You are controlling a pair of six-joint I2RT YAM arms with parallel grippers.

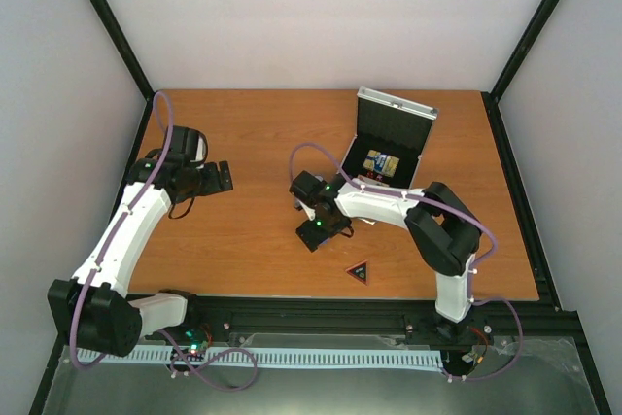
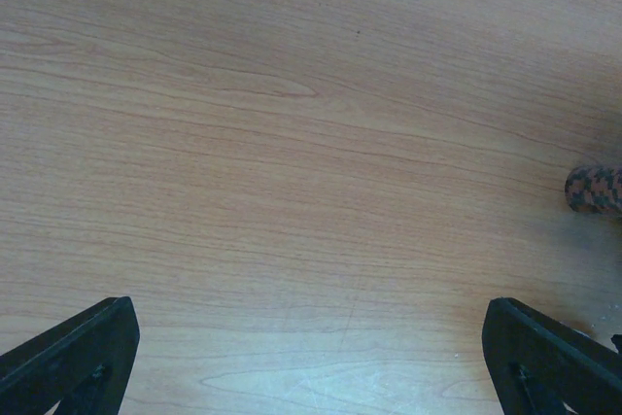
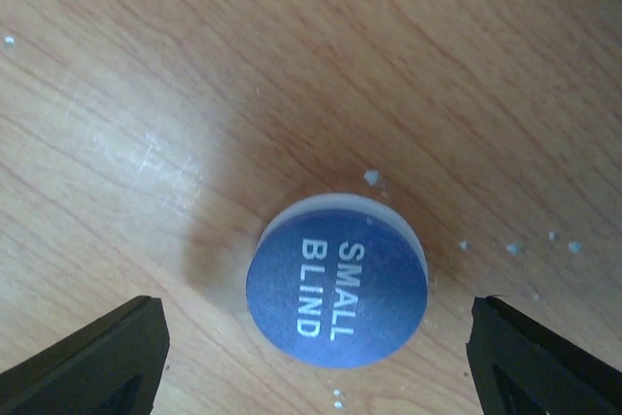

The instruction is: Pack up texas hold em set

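Observation:
The silver case [image 1: 394, 133] stands open at the back right, with a blue-gold card deck [image 1: 382, 162] in its black lining. My right gripper [image 1: 313, 230] hangs over the table left of the case. In the right wrist view it [image 3: 316, 303] is open, with the blue "SMALL BLIND" chip [image 3: 336, 281] lying flat between its fingers, untouched. The black triangle [image 1: 360, 272] lies near the front edge. My left gripper [image 1: 219, 177] is open and empty over bare wood [image 2: 309, 308]. A dark speckled cylinder end [image 2: 595, 189] shows at the right edge of the left wrist view. Dice and clear disc are not in view.
The wooden table [image 1: 253, 133] is bounded by a black frame and white walls. Small white crumbs [image 3: 372, 178] lie around the chip. The right arm's elbow [image 1: 442, 225] stands in front of the case.

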